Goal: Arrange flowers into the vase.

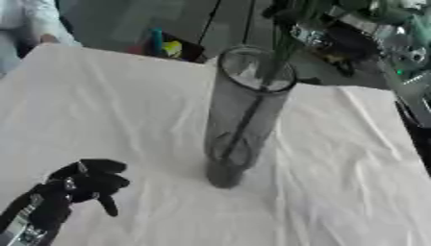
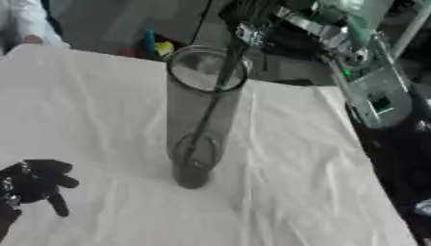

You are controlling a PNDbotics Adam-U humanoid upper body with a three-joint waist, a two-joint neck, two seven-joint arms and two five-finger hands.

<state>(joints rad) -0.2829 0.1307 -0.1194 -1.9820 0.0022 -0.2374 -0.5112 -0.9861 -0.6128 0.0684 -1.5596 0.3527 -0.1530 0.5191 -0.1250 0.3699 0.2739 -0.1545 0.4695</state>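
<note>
Tall glass vase (image 1: 244,115) upright mid-worktop (image 1: 126,110), one dark flower stem (image 2: 212,103) inside, leaning on the rim so the base reaches bottom. Right hand (image 2: 252,29) above the vase mouth, apparently guiding the stem; grip impossible to tell. Left hand (image 1: 84,185), fingers curled and empty, idle left of the vase.

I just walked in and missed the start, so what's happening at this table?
The robot is putting a flower into a tall clear vase standing on a white-covered table. Its right hand, up at the top of the view, is on the dark flower stem, whose lower end already reaches down inside the vase. The left hand rests near the lower left corner, fingers curled, holding nothing.
</note>
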